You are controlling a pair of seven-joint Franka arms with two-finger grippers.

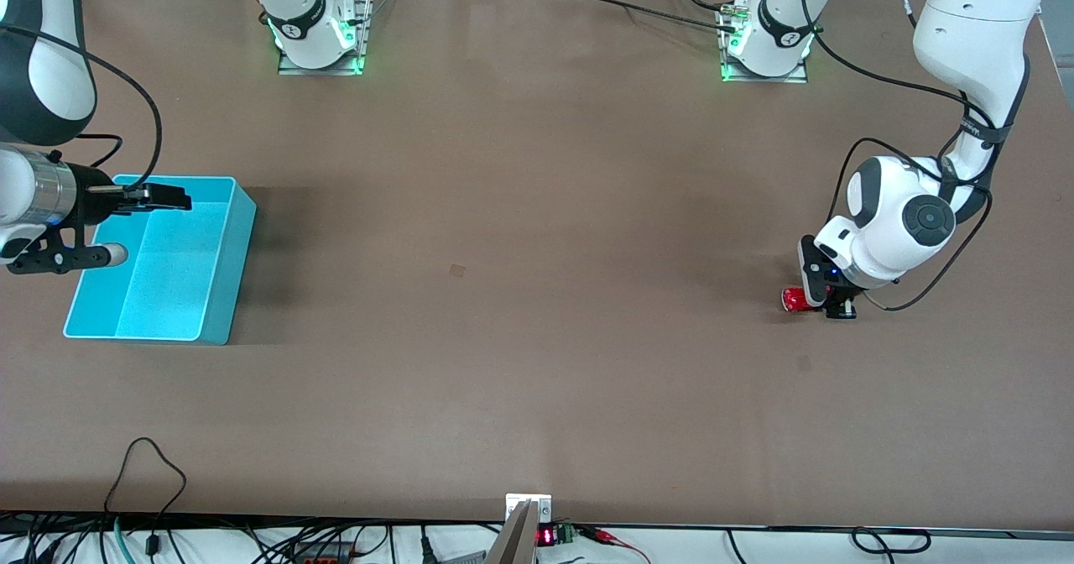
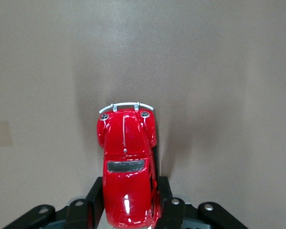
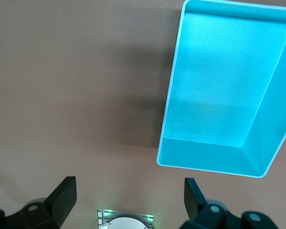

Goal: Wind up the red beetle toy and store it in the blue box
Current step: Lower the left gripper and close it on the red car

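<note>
one red beetle toy (image 2: pixel 127 167) clamped by left gripper (image 2: pixel 128 202); one blue box (image 1: pixel 220 287) under wide-open right gripper (image 3: pixel 128 193).

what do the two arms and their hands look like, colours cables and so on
Both are glossy white arms with dark grey joint bands and black cables looped alongside. The left hand has black fingers below a white wrist with a round grey cap. The right hand is black on a silvery metal cylinder. Green lights glow at both bases.

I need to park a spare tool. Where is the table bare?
Bare: the wide brown stretch between the blue box and the red beetle toy. Crowded: at the toy, gripped by the left gripper, and at the box under the open right gripper.
</note>
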